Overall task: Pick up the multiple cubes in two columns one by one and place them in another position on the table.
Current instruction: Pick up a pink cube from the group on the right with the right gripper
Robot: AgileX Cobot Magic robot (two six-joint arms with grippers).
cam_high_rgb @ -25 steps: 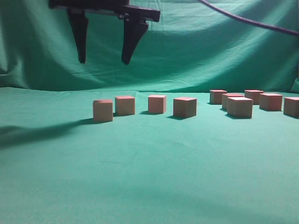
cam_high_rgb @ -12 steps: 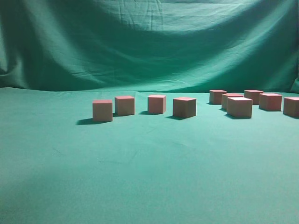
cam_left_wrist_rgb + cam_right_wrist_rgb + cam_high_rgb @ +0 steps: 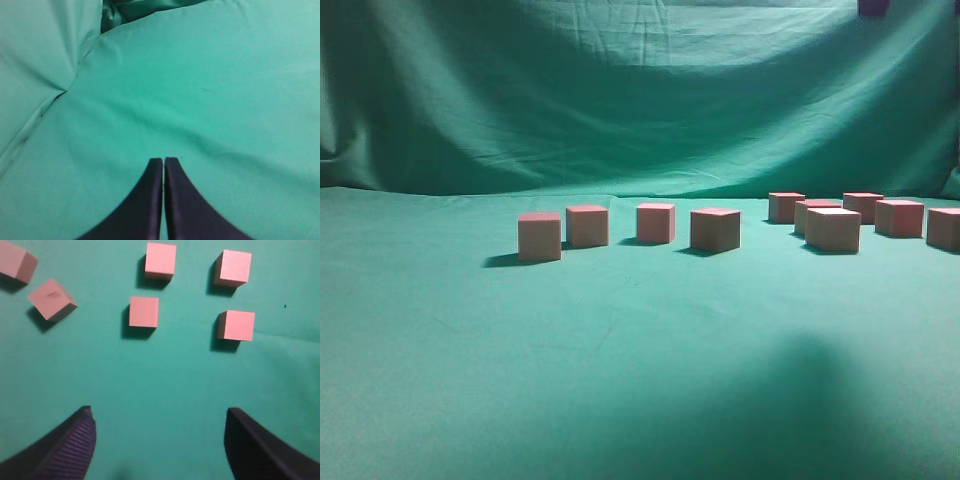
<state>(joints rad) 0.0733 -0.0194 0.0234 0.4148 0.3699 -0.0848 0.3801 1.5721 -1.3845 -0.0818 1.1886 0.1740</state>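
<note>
The right gripper [image 3: 159,440] hung above the table [image 3: 165,375] with its two dark ridged fingers [image 3: 70,445] spread wide and nothing between them. The table was smooth green cloth. Past the fingertips sat the cubes [image 3: 143,311], small blocks with flat pink tops, so no side was longer than another. Four stood ahead of the gap in two straight columns of two, edges lined up with the fingers. Two more lay farther off to the left, and the nearer one [image 3: 51,299] was turned crooked.

The left gripper [image 3: 163,162] had its smooth black fingers pressed together over bare cloth, with no cube near.

From the side view, ten cubes could be counted: four [image 3: 715,229] in a loose row and six [image 3: 833,228] bunched together on the right.
</note>
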